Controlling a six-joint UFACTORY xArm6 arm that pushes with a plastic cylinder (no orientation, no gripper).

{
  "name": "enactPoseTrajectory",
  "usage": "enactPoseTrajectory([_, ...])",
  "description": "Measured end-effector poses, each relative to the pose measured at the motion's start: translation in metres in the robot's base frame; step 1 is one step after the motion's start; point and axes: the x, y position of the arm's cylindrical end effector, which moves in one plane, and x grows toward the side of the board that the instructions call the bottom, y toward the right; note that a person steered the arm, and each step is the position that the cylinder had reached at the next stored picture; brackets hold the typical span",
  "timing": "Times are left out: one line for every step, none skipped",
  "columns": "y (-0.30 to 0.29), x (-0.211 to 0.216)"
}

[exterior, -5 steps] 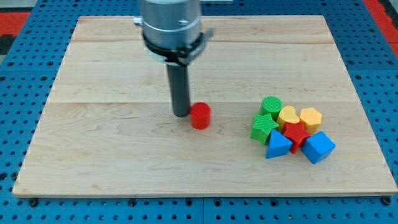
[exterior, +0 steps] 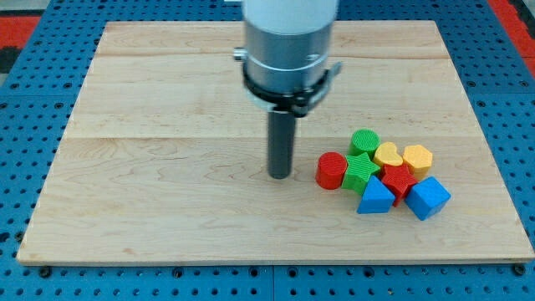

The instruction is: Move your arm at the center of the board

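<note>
My tip (exterior: 279,176) rests on the wooden board (exterior: 167,192) near its middle, a little toward the view's bottom. A red cylinder (exterior: 331,170) stands just to the tip's right, apart from it, touching a green star block (exterior: 360,172). Behind and beside these sit a green cylinder (exterior: 364,141), a yellow heart (exterior: 387,155), a yellow hexagon (exterior: 417,158), a red star (exterior: 399,180), a blue triangle (exterior: 375,197) and a blue cube-like block (exterior: 429,198), all clustered at the view's right.
The board lies on a blue pegboard surface (exterior: 33,167). A red area (exterior: 17,29) shows at the view's top left corner and another at the top right.
My tip has moved to the view's right and slightly down. The red cylinder has slid right and now touches the green star in the cluster.
</note>
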Motion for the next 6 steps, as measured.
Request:
enactPoseTrajectory([-0.04, -0.006])
enactPoseTrajectory([-0.047, -0.008])
enactPoseTrajectory([-0.007, -0.014])
enactPoseTrajectory([-0.001, -0.037])
enactPoseTrajectory([-0.003, -0.03])
enactPoseTrajectory([-0.008, -0.062])
